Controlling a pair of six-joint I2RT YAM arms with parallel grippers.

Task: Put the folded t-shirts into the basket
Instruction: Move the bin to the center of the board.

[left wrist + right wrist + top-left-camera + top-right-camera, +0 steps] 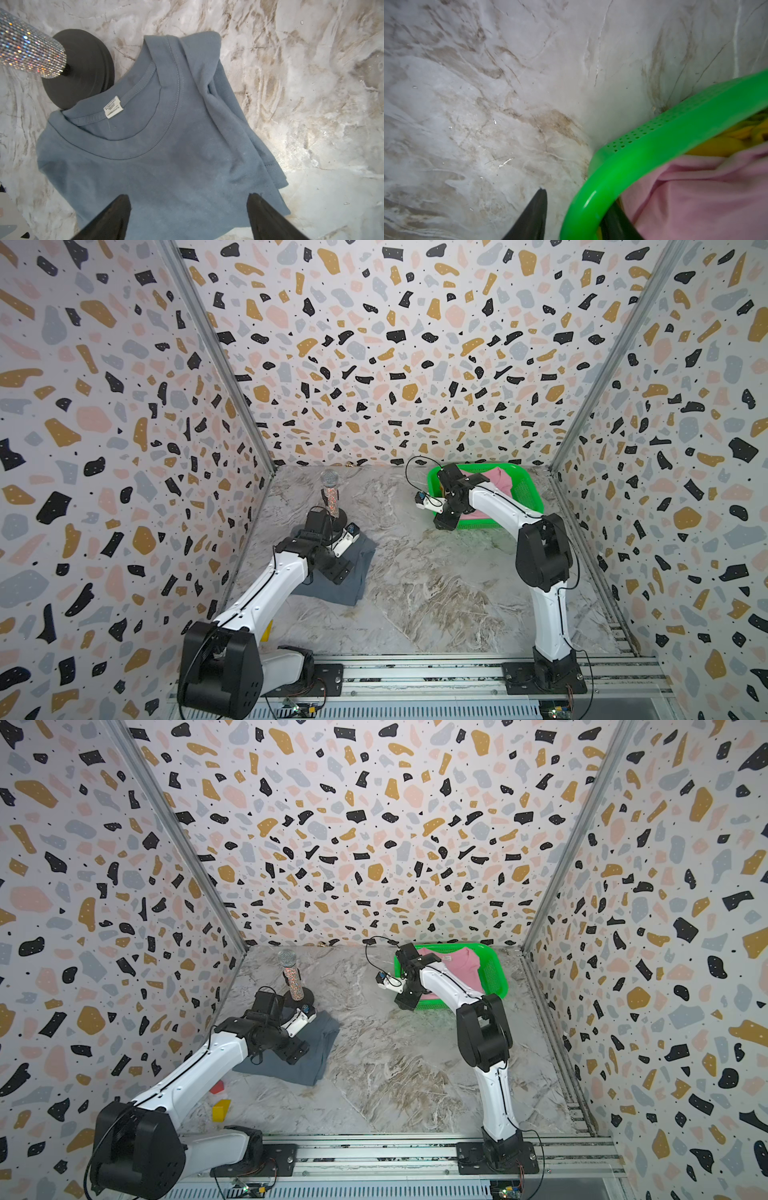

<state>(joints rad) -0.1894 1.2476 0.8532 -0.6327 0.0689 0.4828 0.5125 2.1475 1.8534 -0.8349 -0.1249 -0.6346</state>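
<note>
Nearest the front rail, a small yellow block (221, 1110) sits on the marble table (436, 593) beside the left arm.

Further in lies the grey-blue shirt (166, 155), folded flat on the left half of the table and outside the basket. The left gripper (188, 209) is over its near half with its jaws spread wide and nothing between them. The tips do not touch the cloth. A white tag (112, 106) is sewn inside the collar, its print too small to read. The collar end overlaps the black round base of a glittery microphone (330, 493) standing upright just behind.

Farthest back on the right is the green basket (525, 491). A pink shirt (496, 479) lies on top inside it, with a yellow shirt (724, 143) beneath. The right gripper (577, 199) straddles the basket's near rim, one finger inside and one outside. Table shows between the outer finger and the rim, so it is not clamped.
</note>
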